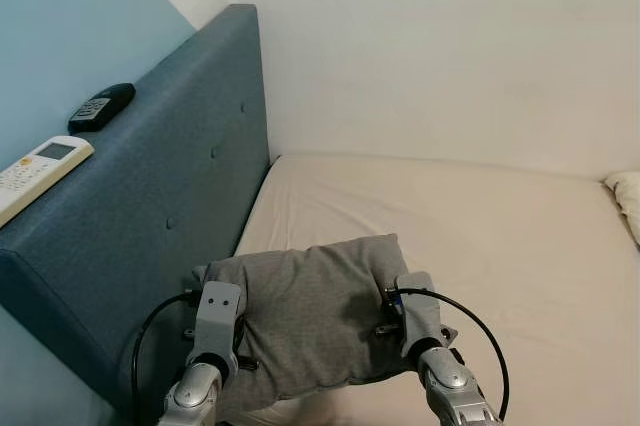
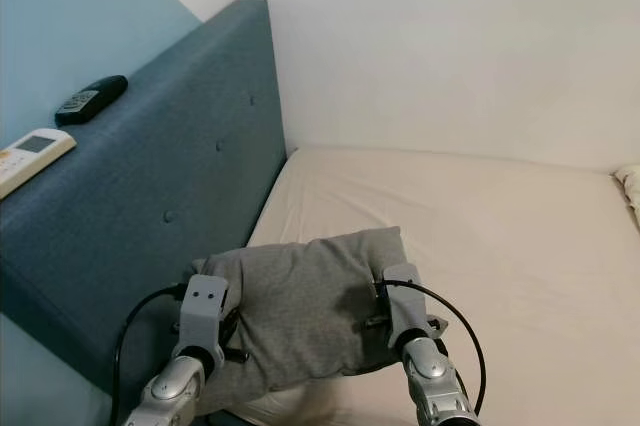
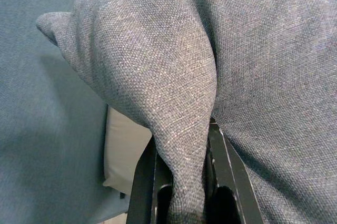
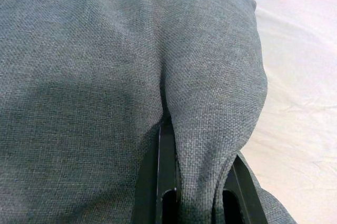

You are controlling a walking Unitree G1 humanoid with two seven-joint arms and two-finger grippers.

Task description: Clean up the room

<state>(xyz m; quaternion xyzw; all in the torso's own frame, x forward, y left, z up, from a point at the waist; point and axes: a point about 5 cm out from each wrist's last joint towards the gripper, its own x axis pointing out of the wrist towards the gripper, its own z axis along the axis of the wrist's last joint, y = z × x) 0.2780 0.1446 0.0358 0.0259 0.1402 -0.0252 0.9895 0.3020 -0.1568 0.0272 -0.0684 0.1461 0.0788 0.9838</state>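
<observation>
We hold the soft, light grey pillow point(image 1: 305, 311) between us, left gripper point(image 3: 181, 182) and right gripper point(image 4: 197, 174) each pinching an edge fold that sags and should be kept clamped.

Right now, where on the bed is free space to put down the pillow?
The mattress is bare from the headboard to a white pillow at its right edge. The grey pillow, pinched by left gripper and right gripper, covers the near corner.
</observation>
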